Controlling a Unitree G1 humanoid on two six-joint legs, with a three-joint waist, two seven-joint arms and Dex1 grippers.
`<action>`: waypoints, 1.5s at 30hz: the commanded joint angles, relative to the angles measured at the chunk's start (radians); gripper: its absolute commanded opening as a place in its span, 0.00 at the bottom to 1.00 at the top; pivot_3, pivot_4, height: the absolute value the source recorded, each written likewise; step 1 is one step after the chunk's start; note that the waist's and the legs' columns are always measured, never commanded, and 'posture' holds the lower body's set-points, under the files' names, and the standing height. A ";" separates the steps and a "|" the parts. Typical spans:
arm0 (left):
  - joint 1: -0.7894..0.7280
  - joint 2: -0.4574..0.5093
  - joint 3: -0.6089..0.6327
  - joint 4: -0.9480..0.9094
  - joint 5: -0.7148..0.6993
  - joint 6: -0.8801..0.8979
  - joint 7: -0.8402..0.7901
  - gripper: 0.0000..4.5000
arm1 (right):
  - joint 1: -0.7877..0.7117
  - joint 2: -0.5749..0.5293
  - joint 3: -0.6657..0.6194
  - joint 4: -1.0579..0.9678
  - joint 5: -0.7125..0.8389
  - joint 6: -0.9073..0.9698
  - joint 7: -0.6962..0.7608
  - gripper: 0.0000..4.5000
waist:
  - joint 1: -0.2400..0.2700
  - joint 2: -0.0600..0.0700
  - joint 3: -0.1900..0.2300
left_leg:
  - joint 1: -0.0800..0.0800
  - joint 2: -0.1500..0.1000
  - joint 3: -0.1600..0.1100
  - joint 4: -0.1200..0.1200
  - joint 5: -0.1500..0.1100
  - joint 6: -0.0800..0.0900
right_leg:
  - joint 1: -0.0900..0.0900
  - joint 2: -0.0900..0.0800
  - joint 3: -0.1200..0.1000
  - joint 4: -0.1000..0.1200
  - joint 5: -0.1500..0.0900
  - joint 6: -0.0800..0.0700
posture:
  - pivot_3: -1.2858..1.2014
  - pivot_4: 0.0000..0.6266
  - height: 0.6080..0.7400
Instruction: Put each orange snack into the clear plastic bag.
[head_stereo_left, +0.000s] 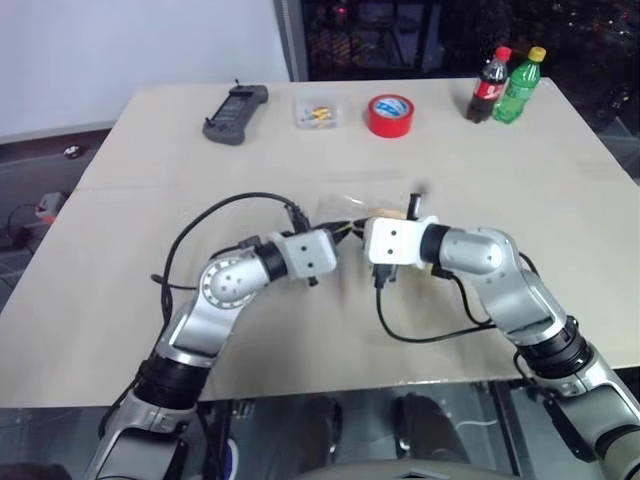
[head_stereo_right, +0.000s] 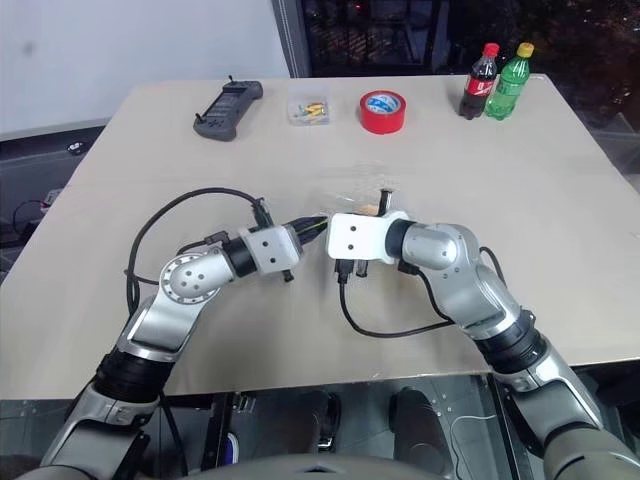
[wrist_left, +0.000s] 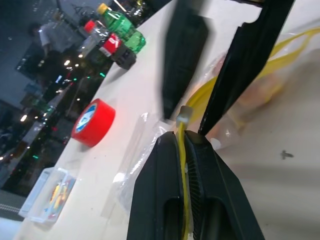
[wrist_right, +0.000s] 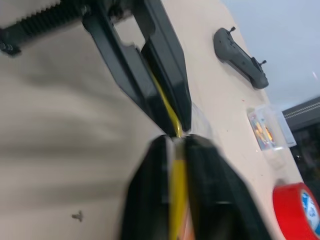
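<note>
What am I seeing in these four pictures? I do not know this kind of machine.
A two-armed robot works at a table. Two pictures come from its head, two from cameras on its wrists. The left gripper is shut and the right gripper is closing on the yellow zip strip of the clear plastic bag, which seems to hold something orange. Farther back lie a black handheld device, a small clear box, a red tape roll and two bottles.

Silver arms, white wrists, black cables, black fingers (wrist_left: 165, 190)
</note>
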 joint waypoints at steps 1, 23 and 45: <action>-0.003 0.002 0.017 -0.051 -0.009 -0.014 0.007 0.00 | -0.022 0.001 -0.012 -0.009 0.002 -0.019 -0.004 0.01 | 0.000 0.000 0.000 | 0.000 0.000 0.000 0.000 0.000 0.000 | 0.000 0.000 0.000 0.000 0.000 0.000 | 0.52 0.24 1.00; 0.005 0.003 0.021 -0.060 -0.013 -0.021 0.011 0.00 | -0.027 0.008 -0.010 0.014 -0.009 -0.044 -0.010 0.33 | 0.000 0.000 0.000 | 0.000 0.000 0.000 0.000 0.000 0.000 | 0.000 0.000 0.000 0.000 0.000 0.000 | 0.52 0.24 1.00; -0.021 0.050 0.118 0.051 -0.043 -0.034 0.045 0.00 | 0.134 -0.193 -0.183 -0.048 -0.036 0.032 -0.038 0.02 | 0.006 0.000 0.000 | 0.000 0.000 0.000 0.000 0.000 0.000 | 0.000 -0.001 0.000 -0.001 0.000 0.000 | 0.52 0.24 1.00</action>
